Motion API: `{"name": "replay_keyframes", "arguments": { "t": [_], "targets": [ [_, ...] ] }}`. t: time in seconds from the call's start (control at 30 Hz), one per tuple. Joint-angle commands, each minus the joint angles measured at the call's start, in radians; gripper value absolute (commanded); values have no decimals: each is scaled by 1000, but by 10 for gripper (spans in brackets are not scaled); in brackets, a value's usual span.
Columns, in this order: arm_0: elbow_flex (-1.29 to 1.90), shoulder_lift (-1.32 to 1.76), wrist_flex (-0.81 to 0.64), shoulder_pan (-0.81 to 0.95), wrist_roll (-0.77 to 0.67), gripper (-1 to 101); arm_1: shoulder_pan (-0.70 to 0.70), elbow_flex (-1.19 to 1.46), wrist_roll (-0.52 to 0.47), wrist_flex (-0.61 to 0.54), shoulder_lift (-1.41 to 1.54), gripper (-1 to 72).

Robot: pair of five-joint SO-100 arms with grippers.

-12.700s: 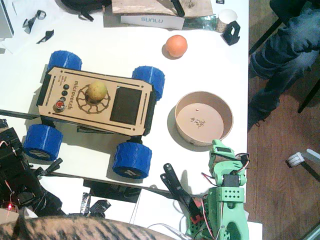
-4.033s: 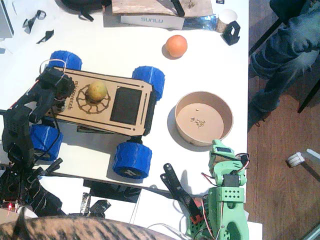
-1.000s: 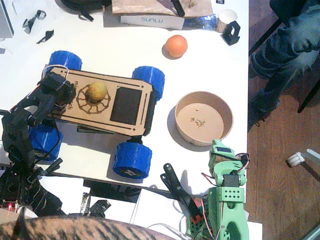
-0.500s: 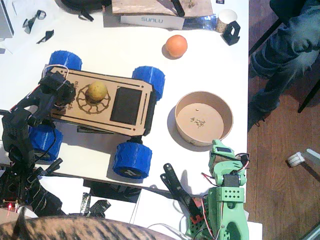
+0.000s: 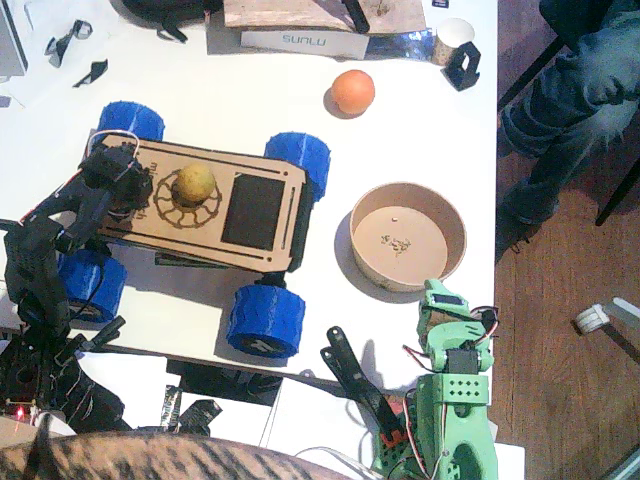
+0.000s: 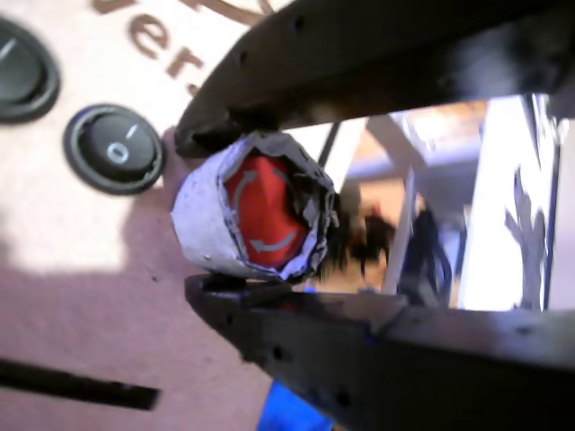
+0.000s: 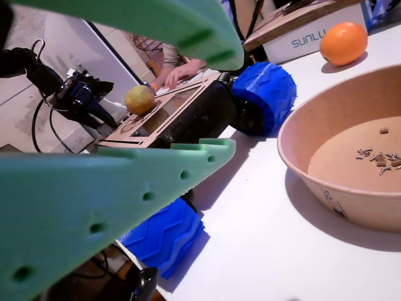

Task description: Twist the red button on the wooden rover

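We look straight down on the wooden rover [image 5: 195, 205]; one wrist view hugs its deck, another sees it low from beside.

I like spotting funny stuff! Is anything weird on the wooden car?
Yes: a yellowish fruit sits in the gear-shaped cutout on the wooden rover. Also, the pale rim around the red button looks ragged and torn between the left gripper's jaws.

One wooden rover [image 5: 195, 205], on four blue wheels [image 5: 265, 320]. One red button [image 6: 265, 215], between the black jaws. Two black round buttons [image 6: 115, 149] seen left of those jaws in a wrist view. One yellowish fruit [image 5: 194, 184] on the rover. One orange ball [image 5: 353, 91]. One tan bowl [image 5: 407, 237]. Two arms: one black [image 5: 60, 240], one green [image 5: 450, 400].
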Motion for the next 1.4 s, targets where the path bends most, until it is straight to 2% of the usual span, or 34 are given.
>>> {"name": "replay_keyframes", "arguments": {
  "t": [0.0,0.8,1.13,1.37],
  "targets": [
    [-15,86,44,150,91,2,8,-5,9,-6,0,104],
    [-15,104,163,308,515,0,8,-5,9,-6,0,104],
    [-15,104,227,336,773,-2,8,-5,9,-6,0,104],
    [-17,117,342,336,953,-2,8,-5,9,-6,0,104]
  ]
}}
